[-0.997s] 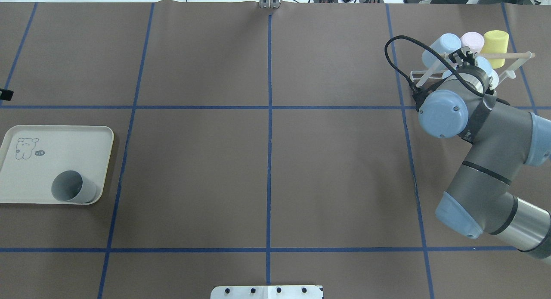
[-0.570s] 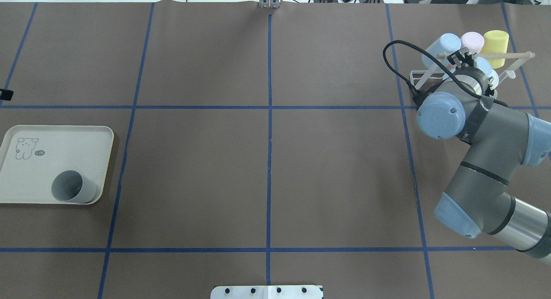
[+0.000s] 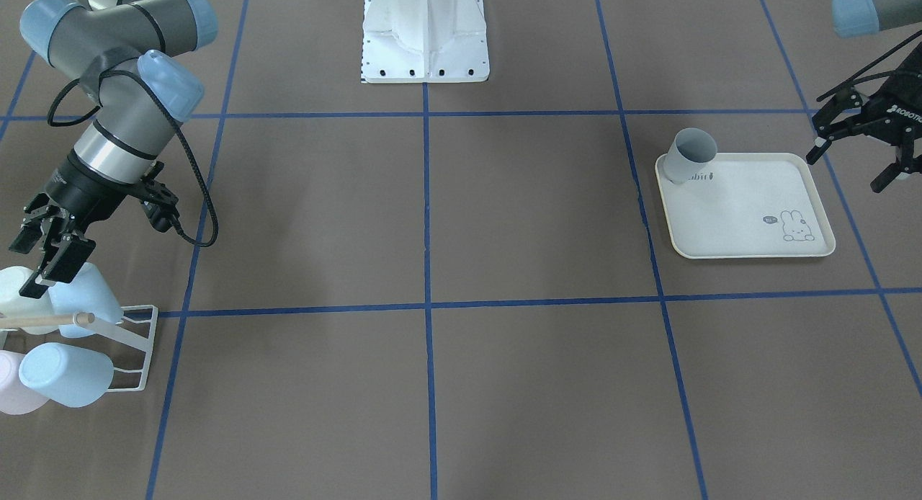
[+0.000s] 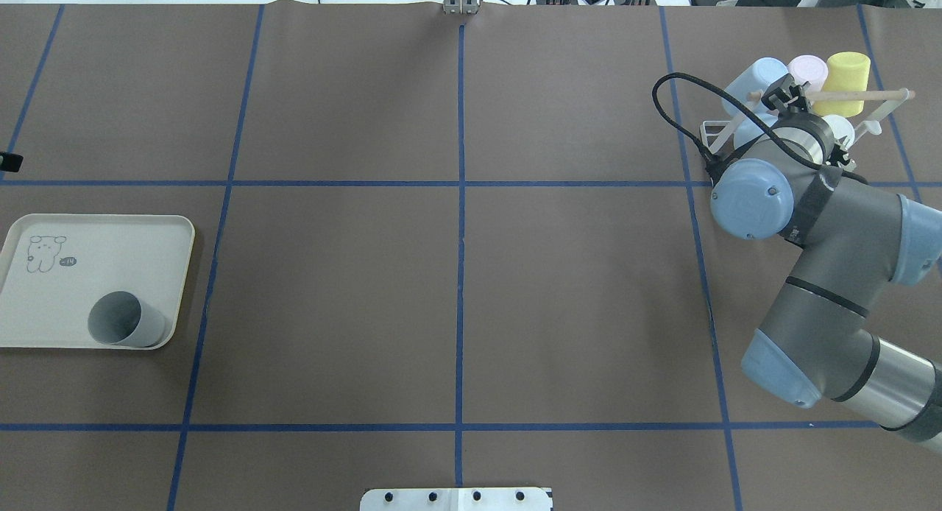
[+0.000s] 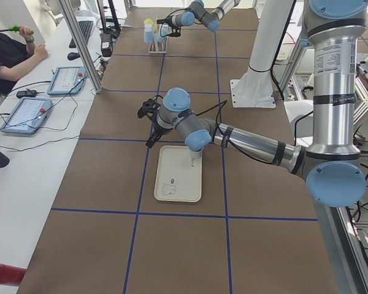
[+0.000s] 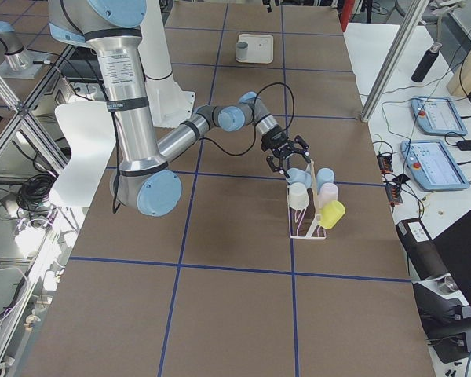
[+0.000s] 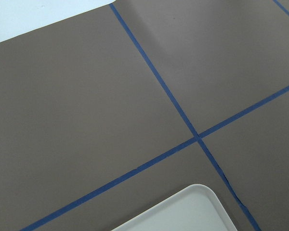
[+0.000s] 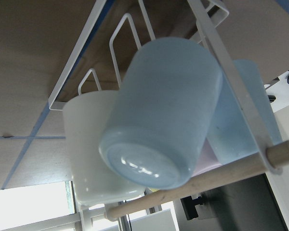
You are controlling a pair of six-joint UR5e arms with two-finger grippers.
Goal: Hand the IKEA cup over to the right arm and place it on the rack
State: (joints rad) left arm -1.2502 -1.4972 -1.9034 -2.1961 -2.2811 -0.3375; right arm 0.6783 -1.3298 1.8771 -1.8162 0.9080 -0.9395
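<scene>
Right tool [image 3: 24, 271] agape (over blue cup [image 3: 97, 295])

On the brown paper-covered surface [image 4: 456, 290], the cream rectangular plastic tray [image 4: 44, 305] lies at the left edge, about midway between near and far. The grey plastic cup [image 4: 121, 318] stands in the tray's near right corner. The left arm's jaws hang above the surface, off the tray's left side.

The small white wire rack with its wooden dowel [image 4: 872, 94] stands in the far right corner. Along its far side sit, left to right, a light-blue plastic cup [image 4: 758, 73], a pale pink plastic cup [image 4: 806, 68] and a yellow plastic cup [image 4: 848, 73]. On its near side, a second light-blue cup [image 3: 90, 295] lies left of a white plastic cup [image 4: 840, 128]. The grey-silver right arm [image 4: 846, 224] comes in from the near right edge, and the right arm's jaws are close over that near pair.
</scene>
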